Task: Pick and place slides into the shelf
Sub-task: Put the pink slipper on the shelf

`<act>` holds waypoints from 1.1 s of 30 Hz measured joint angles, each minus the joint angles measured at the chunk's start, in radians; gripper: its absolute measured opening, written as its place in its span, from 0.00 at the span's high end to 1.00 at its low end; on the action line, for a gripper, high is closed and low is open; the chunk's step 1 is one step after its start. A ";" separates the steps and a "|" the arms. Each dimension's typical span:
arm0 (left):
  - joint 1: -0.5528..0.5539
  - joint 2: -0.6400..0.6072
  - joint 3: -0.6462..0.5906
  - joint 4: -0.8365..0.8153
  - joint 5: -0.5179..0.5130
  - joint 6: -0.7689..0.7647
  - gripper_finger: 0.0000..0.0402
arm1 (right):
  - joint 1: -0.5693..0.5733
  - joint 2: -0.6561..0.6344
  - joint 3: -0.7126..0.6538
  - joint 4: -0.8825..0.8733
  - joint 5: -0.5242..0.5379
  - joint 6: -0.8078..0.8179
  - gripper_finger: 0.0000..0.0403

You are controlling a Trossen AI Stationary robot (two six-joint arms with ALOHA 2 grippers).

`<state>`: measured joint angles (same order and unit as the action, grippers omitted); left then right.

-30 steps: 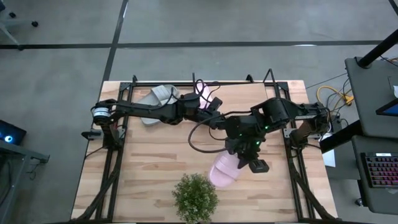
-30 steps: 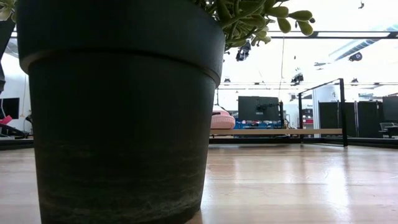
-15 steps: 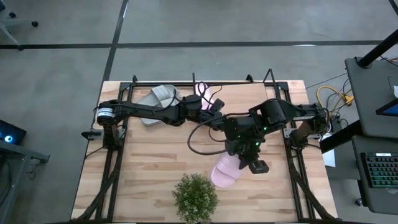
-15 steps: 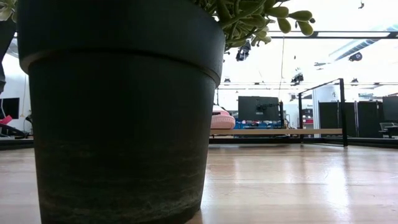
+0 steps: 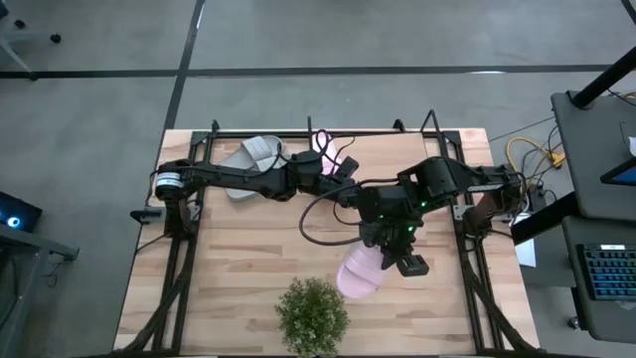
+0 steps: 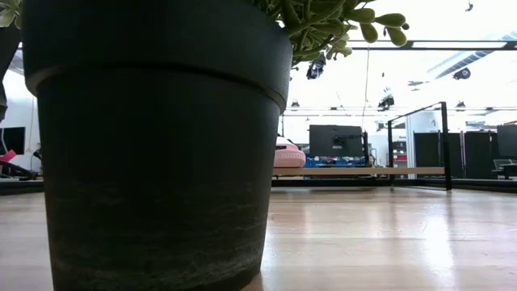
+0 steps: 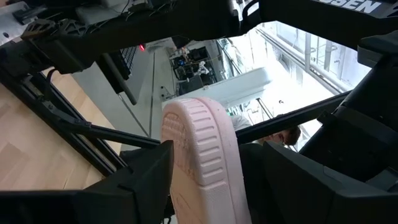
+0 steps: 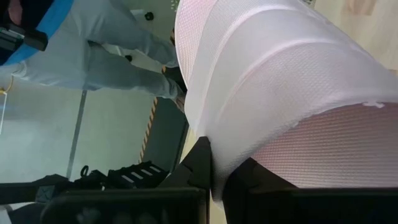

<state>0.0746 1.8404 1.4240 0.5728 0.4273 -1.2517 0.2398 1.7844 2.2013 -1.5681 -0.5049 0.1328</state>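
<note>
A pale pink slide point(image 7: 199, 149) stands on edge between the fingers of my left gripper point(image 5: 333, 167), which reaches in from the left over the shelf point(image 6: 363, 170) at the table's far edge. The low view shows another pink slide point(image 6: 288, 155) at the board's level; the gripper is outside that view. A light grey slide point(image 5: 253, 154) lies on the shelf's left part. My right gripper point(image 5: 381, 261) is shut on the pink slide point(image 5: 358, 275) between my left fingers, over the table's near middle. My left gripper is closing on the pink slide between its two fingers point(image 7: 146, 177), one by each broad face, with the ribbed sole edge point(image 7: 205, 134) rising out of the gap. The fingers come about level from the table's left. My right gripper pinches the edge of the pink slide's wide strap point(image 8: 233, 149) between its two fingers point(image 8: 202, 158). The fingers slant down from above. The slide hangs below them, its toe toward the table's near edge.
A potted plant point(image 5: 313, 313) in a dark pot point(image 6: 153, 145) stands at the near edge, just left of the hanging slide. Black frame rails point(image 5: 189, 259) run along both table sides. A black cable point(image 5: 313, 224) loops between the arms. A person's legs point(image 8: 118, 62) show beyond the table.
</note>
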 joint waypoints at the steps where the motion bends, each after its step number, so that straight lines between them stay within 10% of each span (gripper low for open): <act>1: 0.000 0.000 0.000 0.004 0.001 0.000 0.46 | 0.000 0.001 0.000 0.000 0.000 0.000 0.98; 13: 0.000 0.000 0.004 0.042 0.009 0.002 0.89 | -0.003 0.003 0.002 0.000 0.000 0.001 0.98; 33: 0.000 0.000 0.005 0.045 0.009 0.024 0.95 | -0.017 0.003 0.001 0.003 -0.032 0.025 0.76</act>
<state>0.0750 1.8400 1.4292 0.6174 0.4366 -1.2273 0.2223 1.7870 2.2024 -1.5650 -0.5367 0.1581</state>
